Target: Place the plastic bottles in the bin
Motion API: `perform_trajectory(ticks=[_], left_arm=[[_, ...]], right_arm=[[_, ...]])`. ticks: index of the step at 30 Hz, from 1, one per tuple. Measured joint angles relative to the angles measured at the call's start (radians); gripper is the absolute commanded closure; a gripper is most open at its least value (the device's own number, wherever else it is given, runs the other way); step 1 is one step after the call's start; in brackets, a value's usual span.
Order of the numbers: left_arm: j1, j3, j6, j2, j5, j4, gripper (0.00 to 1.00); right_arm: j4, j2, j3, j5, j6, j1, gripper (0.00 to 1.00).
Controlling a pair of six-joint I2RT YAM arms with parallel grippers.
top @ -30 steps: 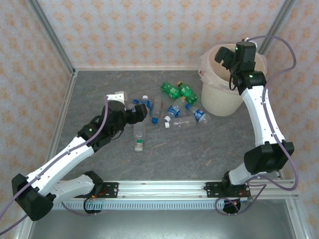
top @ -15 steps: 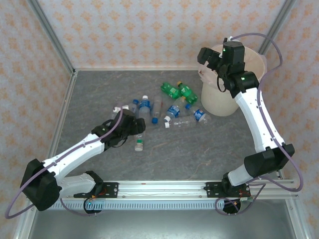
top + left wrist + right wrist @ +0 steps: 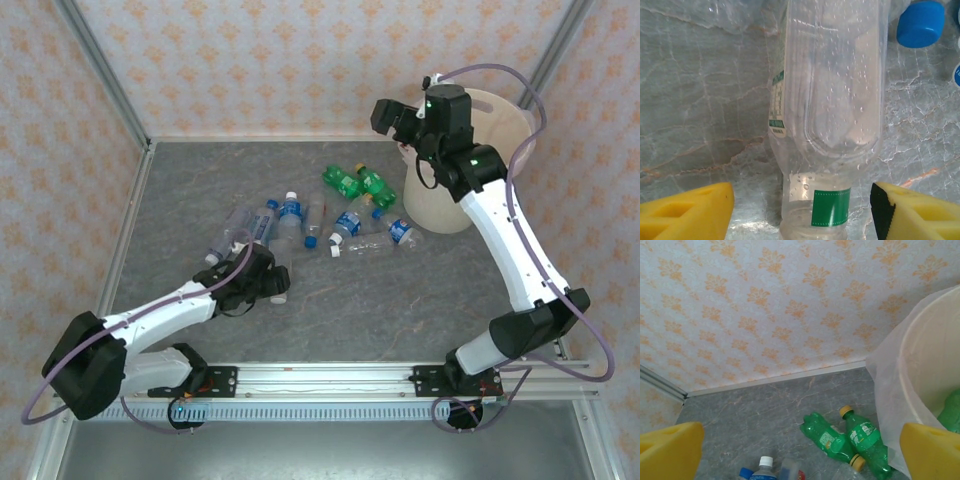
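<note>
Green bottle (image 3: 952, 410) glimpsed inside the bin (image 3: 440, 205) at two o'clock, about ten bottles (image 3: 291, 215) waiting mid worktop (image 3: 400, 300), left hand (image 3: 802, 205) spread astride a clear bottle (image 3: 835, 100), right hand (image 3: 801, 452) spread, empty.

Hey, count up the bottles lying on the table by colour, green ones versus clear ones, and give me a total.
Green bottles: 2
Clear bottles: 8, though they overlap in the pile, so take that count as approximate
Total: 10
</note>
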Motion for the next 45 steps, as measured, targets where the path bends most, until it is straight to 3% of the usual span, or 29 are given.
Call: perform_trajectory(ticks=[17, 21, 31, 45], left_arm=[[-0.059, -0.061, -0.008, 0.071, 0.038, 0.094, 0.34], [-0.059, -0.063, -0.008, 0.091, 0.038, 0.101, 0.37], [-0.065, -0.063, 0.007, 0.114, 0.036, 0.108, 0.61], [-0.065, 0.049, 0.069, -0.027, 0.010, 0.046, 0.65]], right_arm=[[-0.005, 0.019, 0.000, 0.000, 0.006, 0.023, 0.01], [-0.009, 0.030, 0.006, -0.003, 0.006, 0.032, 0.00], [-0.017, 0.040, 0.018, -0.020, 0.018, 0.054, 0.00], [0.037, 0.061, 0.001, -0.178, 0.061, 0.064, 0.00]])
